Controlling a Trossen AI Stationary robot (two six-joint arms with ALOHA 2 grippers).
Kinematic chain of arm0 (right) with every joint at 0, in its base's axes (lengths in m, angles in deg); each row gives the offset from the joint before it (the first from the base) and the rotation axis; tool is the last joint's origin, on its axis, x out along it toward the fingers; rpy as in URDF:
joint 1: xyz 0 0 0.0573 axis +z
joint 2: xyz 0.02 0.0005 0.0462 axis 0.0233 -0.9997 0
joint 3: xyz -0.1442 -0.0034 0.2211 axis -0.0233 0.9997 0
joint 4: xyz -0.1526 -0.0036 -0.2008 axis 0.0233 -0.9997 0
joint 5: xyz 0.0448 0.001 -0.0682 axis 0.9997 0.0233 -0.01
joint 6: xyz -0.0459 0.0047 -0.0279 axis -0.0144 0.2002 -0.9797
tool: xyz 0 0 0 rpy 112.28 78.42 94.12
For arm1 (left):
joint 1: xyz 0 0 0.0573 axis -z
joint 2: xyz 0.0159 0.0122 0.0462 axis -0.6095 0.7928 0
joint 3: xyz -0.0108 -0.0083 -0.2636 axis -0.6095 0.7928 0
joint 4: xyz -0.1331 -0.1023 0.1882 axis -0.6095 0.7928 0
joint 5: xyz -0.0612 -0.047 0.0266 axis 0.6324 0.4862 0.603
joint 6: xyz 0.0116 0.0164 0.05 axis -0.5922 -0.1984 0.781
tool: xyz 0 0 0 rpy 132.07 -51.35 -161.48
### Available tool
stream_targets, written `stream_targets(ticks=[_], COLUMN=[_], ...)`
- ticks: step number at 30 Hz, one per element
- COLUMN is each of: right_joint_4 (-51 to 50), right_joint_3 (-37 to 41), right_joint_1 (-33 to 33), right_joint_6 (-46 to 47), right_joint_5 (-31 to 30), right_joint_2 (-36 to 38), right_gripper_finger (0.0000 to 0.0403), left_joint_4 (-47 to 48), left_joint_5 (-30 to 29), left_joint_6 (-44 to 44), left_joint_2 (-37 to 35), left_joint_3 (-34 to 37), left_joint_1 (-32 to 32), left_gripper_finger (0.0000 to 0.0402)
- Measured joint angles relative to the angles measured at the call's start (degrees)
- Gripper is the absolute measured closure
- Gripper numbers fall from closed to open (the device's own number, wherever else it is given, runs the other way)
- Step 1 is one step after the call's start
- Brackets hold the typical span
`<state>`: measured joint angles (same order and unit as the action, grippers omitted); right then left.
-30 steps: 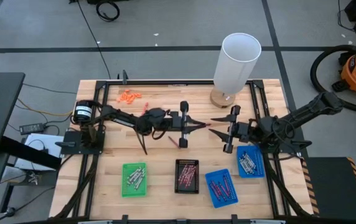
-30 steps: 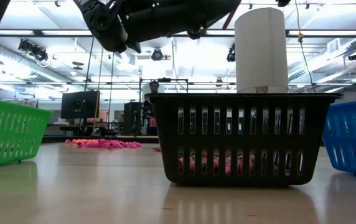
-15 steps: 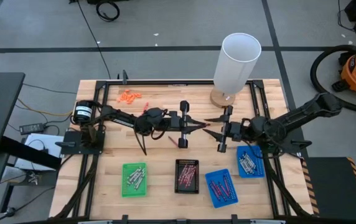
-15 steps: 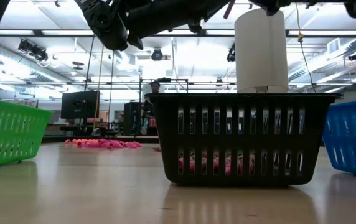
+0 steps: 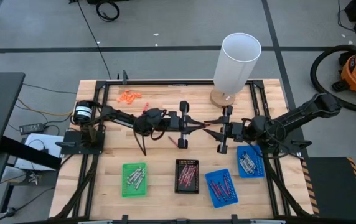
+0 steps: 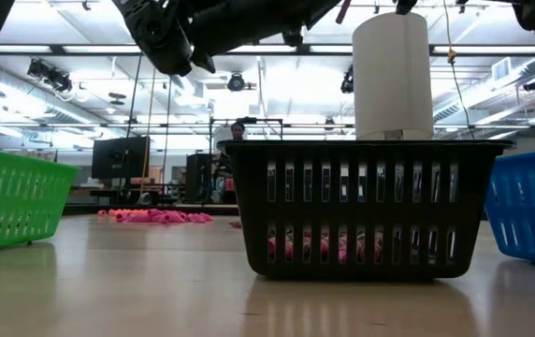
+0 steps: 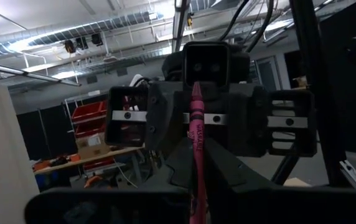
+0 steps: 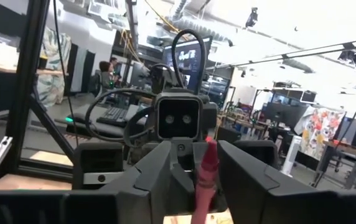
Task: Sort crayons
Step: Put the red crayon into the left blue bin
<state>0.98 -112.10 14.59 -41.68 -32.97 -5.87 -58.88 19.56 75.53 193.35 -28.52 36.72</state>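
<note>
High view, left gripper [image 5: 201, 127]: clamped tight on a pinkish-red crayon [image 5: 206, 127], raised over mid-table.
High view, right gripper [image 5: 210, 127]: tip to tip with the left; fingers parted around the crayon's far end; contact cannot be told.
High view, trays: green tray [image 5: 134, 179], black tray [image 5: 187, 176] and two blue trays [image 5: 221, 187] hold sorted crayons.
Low view: black tray [image 6: 366, 206] shows pink crayons inside.
Left wrist view: crayon [image 7: 196, 146] points at the facing gripper.
Right wrist view: crayon [image 8: 205, 174] stands between its fingers [image 8: 251, 177].
</note>
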Motion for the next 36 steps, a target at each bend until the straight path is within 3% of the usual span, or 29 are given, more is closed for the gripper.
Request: stream_targets(ticks=[11, 17, 23, 29, 36], right_joint_4=[-0.71, -2.44, -10.62, -21.62, -32.16], right_joint_3=[0.00, 0.00, 0.00, 0.00, 0.00], right_joint_1=[0.00, 0.59, 2.99, 4.54, 4.99], right_joint_6=[0.20, 3.64, 12.30, 25.88, 44.47], right_joint_5=[0.09, -0.68, -4.87, -3.57, 5.49], right_joint_2=[0.04, 0.37, 2.69, 4.78, 4.27], right_gripper_finger=[0.0370, 0.0370, 0.0357, 0.0360, 0.0360], left_joint_4=[-0.26, 2.94, 13.90, 27.05, 38.84], left_joint_5=[0.01, -0.60, -0.63, -0.64, -0.65], left_joint_6=[0.99, 2.10, 1.15, 1.63, 1.67], left_joint_2=[0.00, -0.04, -0.04, -0.04, -0.03], left_joint_3=[0.02, 0.02, 0.02, 0.04, 0.04], left_joint_1=[0.72, 1.07, 1.55, 2.69, 3.08], left_gripper_finger=[0.0362, 0.0278, 0.0210, 0.0191, 0.0196])
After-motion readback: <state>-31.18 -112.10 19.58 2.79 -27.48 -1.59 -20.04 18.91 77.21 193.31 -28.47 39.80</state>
